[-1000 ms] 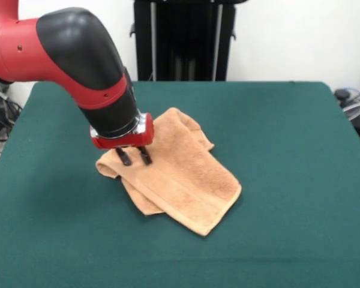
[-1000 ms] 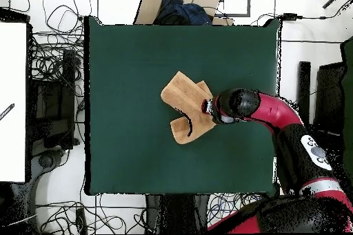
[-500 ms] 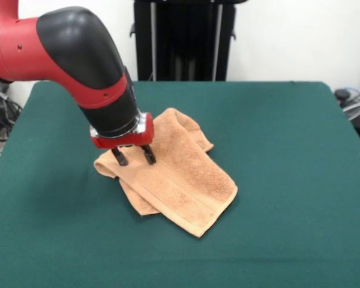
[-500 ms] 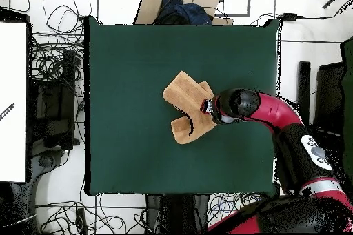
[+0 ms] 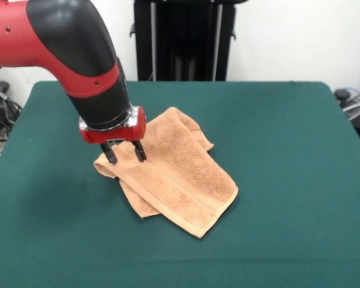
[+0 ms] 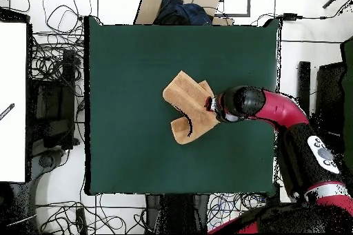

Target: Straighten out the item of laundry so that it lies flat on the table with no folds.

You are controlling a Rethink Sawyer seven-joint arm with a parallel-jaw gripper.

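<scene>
The peach-orange towel (image 5: 180, 174) lies crumpled near the middle of the dark green table (image 5: 288, 150), folded over itself, with a woven band along its near edge. Its left corner is bunched up. My gripper (image 5: 125, 155) hangs just above that left corner, open and empty, with its fingertips (image 5: 110, 158) close to the cloth. In the overhead view the towel (image 6: 185, 101) sits at the table's (image 6: 124, 74) centre and the gripper (image 6: 209, 105) is at the towel's right edge. No white tag shows.
A black stand (image 5: 180, 42) rises behind the table's far edge. In the overhead view, cables cover the floor around the table, a cardboard box (image 6: 172, 5) with dark cloth stands past the top edge, and a white surface (image 6: 14, 101) lies at the left.
The gripper's fingers have spread wider, and it has risen a little and shifted left in the front view. The towel's near corner slid slightly left and then lay still.
</scene>
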